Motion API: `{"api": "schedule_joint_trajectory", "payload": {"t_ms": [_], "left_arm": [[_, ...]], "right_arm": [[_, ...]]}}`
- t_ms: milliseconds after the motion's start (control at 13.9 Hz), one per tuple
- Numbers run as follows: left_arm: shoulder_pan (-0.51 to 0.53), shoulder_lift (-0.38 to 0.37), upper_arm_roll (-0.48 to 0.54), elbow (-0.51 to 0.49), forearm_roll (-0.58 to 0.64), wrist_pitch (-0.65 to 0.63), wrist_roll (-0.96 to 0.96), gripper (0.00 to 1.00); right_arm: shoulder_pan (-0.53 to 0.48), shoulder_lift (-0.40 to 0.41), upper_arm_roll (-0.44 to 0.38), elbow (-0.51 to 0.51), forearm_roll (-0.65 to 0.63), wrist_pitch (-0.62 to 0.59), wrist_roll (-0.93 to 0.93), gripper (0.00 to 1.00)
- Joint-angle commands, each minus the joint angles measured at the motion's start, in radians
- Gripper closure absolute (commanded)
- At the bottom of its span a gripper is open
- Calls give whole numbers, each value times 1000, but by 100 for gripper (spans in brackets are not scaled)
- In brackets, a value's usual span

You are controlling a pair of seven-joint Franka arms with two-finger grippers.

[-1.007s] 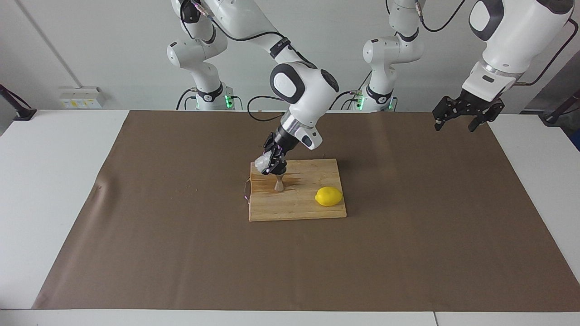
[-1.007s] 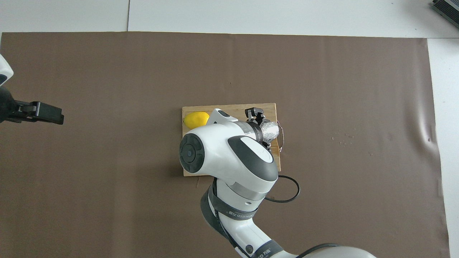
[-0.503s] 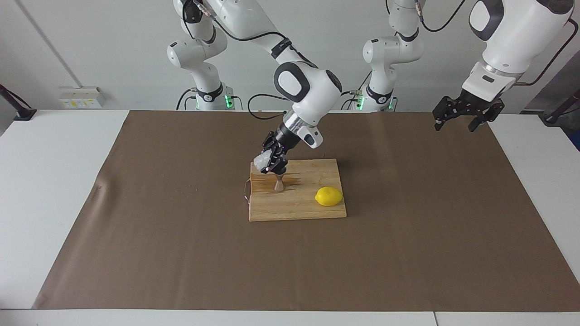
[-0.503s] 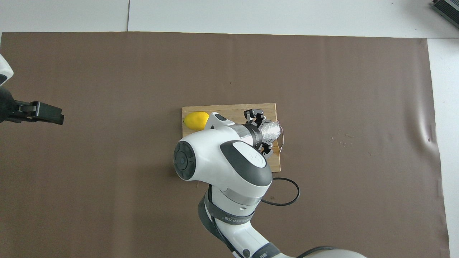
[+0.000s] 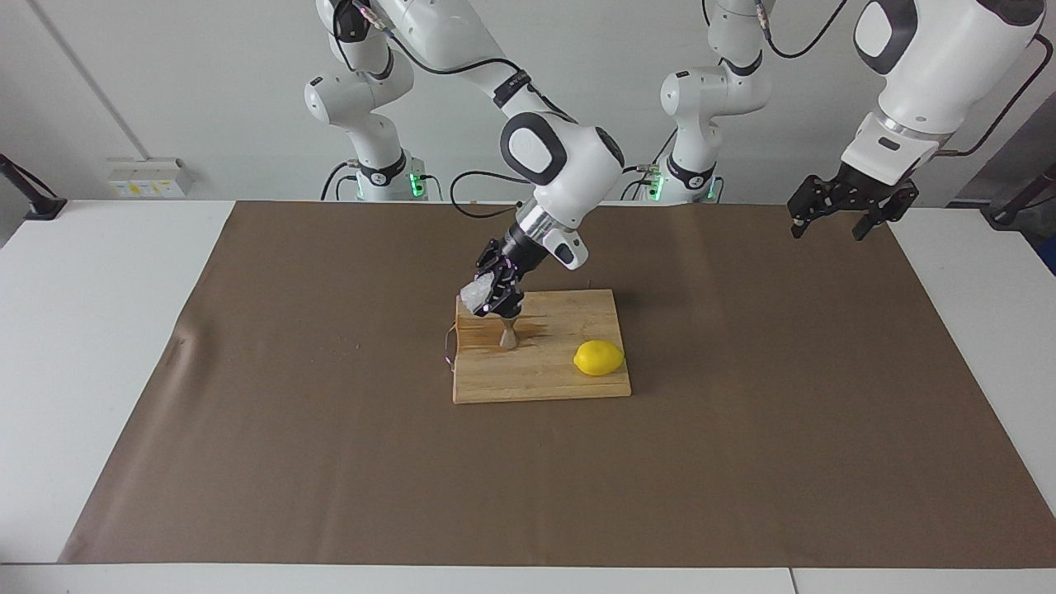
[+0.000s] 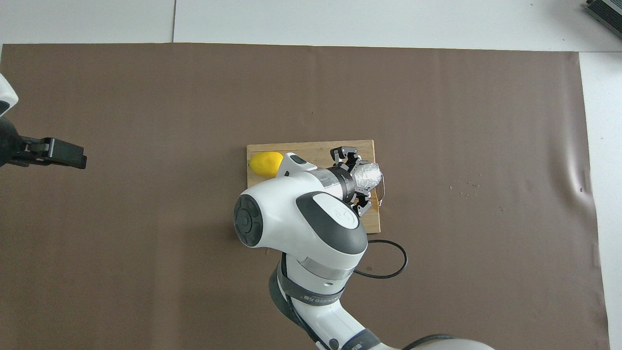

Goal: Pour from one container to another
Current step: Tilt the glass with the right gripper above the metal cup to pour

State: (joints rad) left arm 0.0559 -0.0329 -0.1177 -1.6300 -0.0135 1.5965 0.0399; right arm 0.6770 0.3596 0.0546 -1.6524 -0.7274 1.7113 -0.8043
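My right gripper (image 5: 492, 299) is shut on the clear faceted glass (image 5: 474, 294), held tilted on its side just above the small steel jigger (image 5: 509, 333). The jigger stands upright on the wooden cutting board (image 5: 536, 384), near the board's edge toward the right arm's end. In the overhead view the glass (image 6: 368, 175) pokes out past the right gripper (image 6: 360, 181), whose wrist hides the jigger. My left gripper (image 5: 829, 226) hangs open and empty, high over the mat's corner at the left arm's end, and waits there (image 6: 68, 156).
A yellow lemon (image 5: 598, 358) lies on the board toward the left arm's end (image 6: 265, 163). A thin wire loop (image 6: 383, 187) sticks out from the board's edge. A brown mat (image 5: 247, 412) covers the table. A black cable (image 6: 388, 262) hangs under the right arm.
The right arm's wrist and elbow have drawn back and up a little. The glass has stayed tilted over the jigger, shifted only slightly. The left arm has not moved.
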Motion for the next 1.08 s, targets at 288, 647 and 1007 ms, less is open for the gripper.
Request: {"api": "schedule_joint_trajectory", "payload": {"t_ms": [288, 647, 1007], "left_arm": [[9, -10, -7, -11, 12, 0, 8, 0], [9, -10, -7, -11, 12, 0, 8, 0], [9, -10, -7, -13, 12, 0, 8, 0]], "right_arm": [[3, -13, 4, -23, -41, -12, 34, 100], [-13, -25, 8, -15, 2, -10, 40, 100], [-43, -39, 10, -7, 58, 2, 11, 100]]}}
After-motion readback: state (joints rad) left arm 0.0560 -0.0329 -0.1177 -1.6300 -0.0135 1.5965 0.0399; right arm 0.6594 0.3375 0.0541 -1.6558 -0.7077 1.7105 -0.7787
